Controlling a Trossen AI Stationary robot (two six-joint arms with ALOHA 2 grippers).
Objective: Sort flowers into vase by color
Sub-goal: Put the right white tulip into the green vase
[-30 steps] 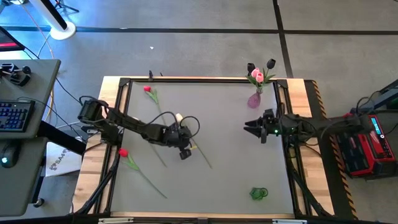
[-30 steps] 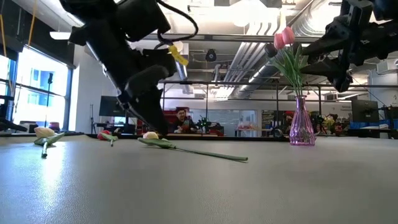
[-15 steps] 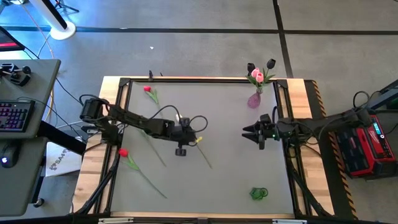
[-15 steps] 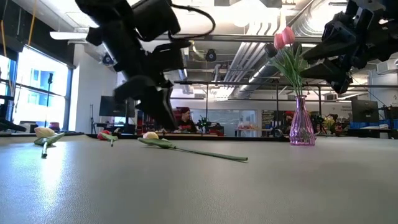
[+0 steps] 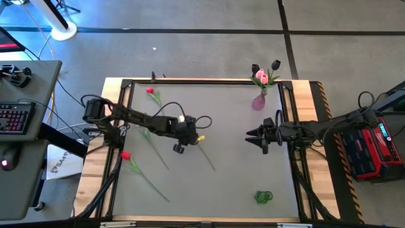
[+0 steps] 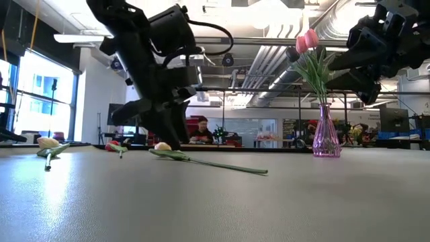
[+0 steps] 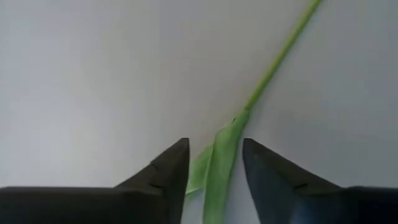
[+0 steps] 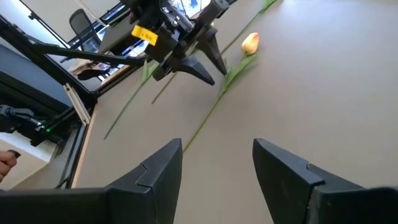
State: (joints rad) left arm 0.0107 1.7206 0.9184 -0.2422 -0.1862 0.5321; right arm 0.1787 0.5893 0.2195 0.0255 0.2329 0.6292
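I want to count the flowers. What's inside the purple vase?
The purple vase holds pink tulips on green stems; from above, two black tulips show too. Stem bottoms blur behind the glass.

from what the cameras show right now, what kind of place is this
Probably a robotics lab or open workshop. A wood-edged work table stands on a taped concrete floor, beside a desk with a keyboard. The low view shows exposed ceiling ducts and a person seated at the back.
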